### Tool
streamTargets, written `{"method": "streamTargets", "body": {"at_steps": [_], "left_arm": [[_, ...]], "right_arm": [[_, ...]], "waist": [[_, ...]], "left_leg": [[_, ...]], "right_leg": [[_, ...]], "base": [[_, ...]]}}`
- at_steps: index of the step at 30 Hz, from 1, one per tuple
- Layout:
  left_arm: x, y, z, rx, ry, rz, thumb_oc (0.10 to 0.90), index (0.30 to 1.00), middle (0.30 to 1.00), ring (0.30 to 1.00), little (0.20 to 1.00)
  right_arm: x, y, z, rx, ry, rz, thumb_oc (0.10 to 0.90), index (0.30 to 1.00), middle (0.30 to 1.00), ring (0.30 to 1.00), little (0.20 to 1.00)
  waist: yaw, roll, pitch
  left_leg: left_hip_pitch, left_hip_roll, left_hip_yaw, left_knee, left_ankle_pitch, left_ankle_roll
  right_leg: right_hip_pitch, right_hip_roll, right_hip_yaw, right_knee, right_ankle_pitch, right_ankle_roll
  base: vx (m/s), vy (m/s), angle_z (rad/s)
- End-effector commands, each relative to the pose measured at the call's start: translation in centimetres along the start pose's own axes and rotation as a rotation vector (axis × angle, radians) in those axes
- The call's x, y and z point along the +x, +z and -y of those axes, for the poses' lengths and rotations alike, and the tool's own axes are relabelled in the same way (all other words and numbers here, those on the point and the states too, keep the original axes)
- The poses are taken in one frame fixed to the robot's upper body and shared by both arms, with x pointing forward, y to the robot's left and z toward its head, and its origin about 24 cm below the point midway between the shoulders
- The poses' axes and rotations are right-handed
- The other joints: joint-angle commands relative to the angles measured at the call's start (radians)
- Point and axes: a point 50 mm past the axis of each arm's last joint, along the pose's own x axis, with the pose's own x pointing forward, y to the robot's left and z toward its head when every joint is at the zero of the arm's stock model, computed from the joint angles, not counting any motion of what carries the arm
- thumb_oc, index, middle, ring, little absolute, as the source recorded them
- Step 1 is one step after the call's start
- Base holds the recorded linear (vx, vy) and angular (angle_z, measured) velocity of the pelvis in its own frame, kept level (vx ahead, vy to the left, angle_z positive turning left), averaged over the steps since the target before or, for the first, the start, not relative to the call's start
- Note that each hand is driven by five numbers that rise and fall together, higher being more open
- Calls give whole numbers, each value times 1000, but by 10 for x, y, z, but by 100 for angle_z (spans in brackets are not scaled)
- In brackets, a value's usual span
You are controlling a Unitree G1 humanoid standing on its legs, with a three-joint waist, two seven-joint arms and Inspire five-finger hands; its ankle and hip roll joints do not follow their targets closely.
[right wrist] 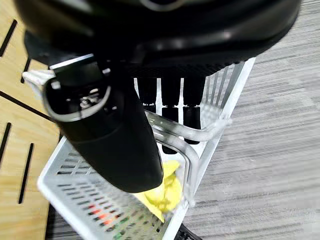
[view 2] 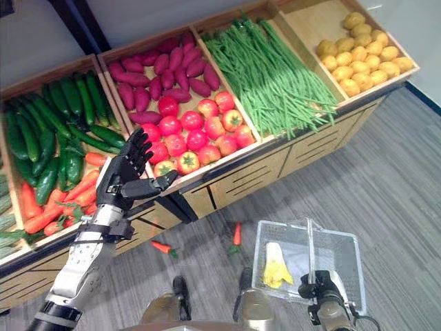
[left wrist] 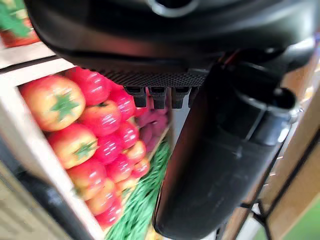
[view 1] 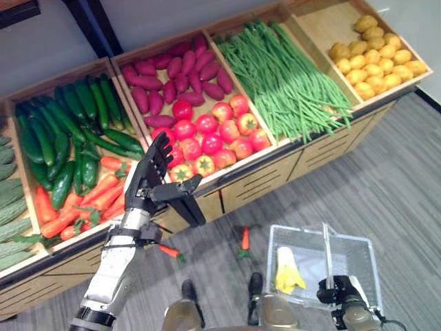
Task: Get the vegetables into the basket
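My left hand (view 1: 153,176) is raised open over the front edge of the stand, fingers straight, just left of the tomatoes (view 1: 210,141) and above the carrots (view 1: 83,203). It holds nothing; the left wrist view looks past its fingers (left wrist: 160,96) at tomatoes (left wrist: 95,120). My right hand (view 1: 337,289) is shut on the handle (right wrist: 172,140) of the white wire basket (view 1: 365,252), which hangs low over the floor. A yellow vegetable (view 1: 288,272) lies inside the basket.
The wooden stand (view 1: 262,176) has bins of cucumbers (view 1: 65,131), purple sweet potatoes (view 1: 172,79), green beans (view 1: 286,76) and potatoes (view 1: 375,55). Two carrots (view 1: 244,239) (view 1: 169,252) lie on the grey floor below the stand.
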Motion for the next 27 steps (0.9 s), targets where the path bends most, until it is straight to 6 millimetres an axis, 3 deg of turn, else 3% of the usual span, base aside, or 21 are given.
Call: {"method": "streamTargets", "body": {"at_steps": [1, 4, 12, 13, 15, 17, 18, 19, 21, 27], "left_arm": [[10, 58, -3, 62, -13, 301, 900, 1000, 1000, 1000, 1000], [9, 61, -9, 183, -4, 303, 900, 1000, 1000, 1000, 1000], [2, 63, -31, 395, 95, 288, 900, 1000, 1000, 1000, 1000], [-2, 64, -43, 539, 165, 281, 900, 1000, 1000, 1000, 1000], [-3, 65, -46, 588, 187, 285, 900, 1000, 1000, 1000, 1000], [-13, 69, -73, 902, 296, 251, 900, 1000, 1000, 1000, 1000], [-16, 69, -79, 971, 309, 229, 900, 1000, 1000, 1000, 1000], [-16, 69, -79, 975, 310, 228, 900, 1000, 1000, 1000, 1000], [-23, 71, -92, 1148, 326, 196, 900, 1000, 1000, 1000, 1000], [-29, 72, -107, 1328, 349, 142, 900, 1000, 1000, 1000, 1000]], "right_arm": [[-6, -24, 6, -29, -26, -53, 400, 300, 300, 300, 300], [-8, -29, 0, -22, -6, -69, 400, 300, 300, 300, 300], [-9, -25, -14, -29, 33, -63, 400, 300, 300, 300, 300], [-11, -27, -17, -38, 37, -67, 400, 300, 300, 300, 300], [-11, -28, -18, -39, 37, -68, 400, 300, 300, 300, 300], [-12, -33, -17, -36, 27, -85, 400, 300, 300, 300, 300], [-13, -35, -16, -38, 25, -91, 400, 300, 300, 300, 300], [-13, -35, -16, -39, 26, -91, 400, 300, 300, 300, 300], [-13, -39, -11, -60, 19, -97, 406, 308, 308, 308, 308], [-12, -36, -10, -115, 33, -79, 400, 300, 300, 300, 300]], "waist": [[8, -34, -46], [24, -45, -48], [50, -72, -62], [59, -78, -68], [62, -80, -71], [78, -83, -79], [81, -82, -81], [80, -83, -82], [79, -80, -91], [66, -78, -102]], "left_leg": [[-2, -43, -52, -45, -76, 36], [20, -82, -75, -109, -73, 60], [37, -107, -81, -143, -77, 75], [38, -107, -80, -144, -78, 74], [37, -106, -80, -144, -77, 73], [30, -99, -86, -144, -71, 64], [28, -98, -87, -144, -69, 62], [28, -98, -87, -144, -69, 61], [28, -93, -85, -144, -66, 53], [34, -84, -71, -144, -64, 43]], "right_leg": [[-4, -51, 29, 20, -9, 111], [-1, -87, 10, 46, -1, 131], [9, -106, -1, 37, 22, 152], [15, -104, -4, 25, 28, 154], [17, -103, -5, 20, 29, 154], [27, -97, -21, 0, 31, 155], [31, -97, -25, -6, 31, 155], [32, -96, -26, -8, 32, 155], [47, -90, -31, -33, 35, 155], [63, -78, -23, -70, 45, 154]], "base": [[100, 182, 77], [28, 206, 57], [-2, 72, 18], [-22, 17, 4], [0, 0, 0], [-38, -46, -2], [-29, -30, 5], [-3, -18, 8], [0, -21, 8], [3, -3, -2]]}}
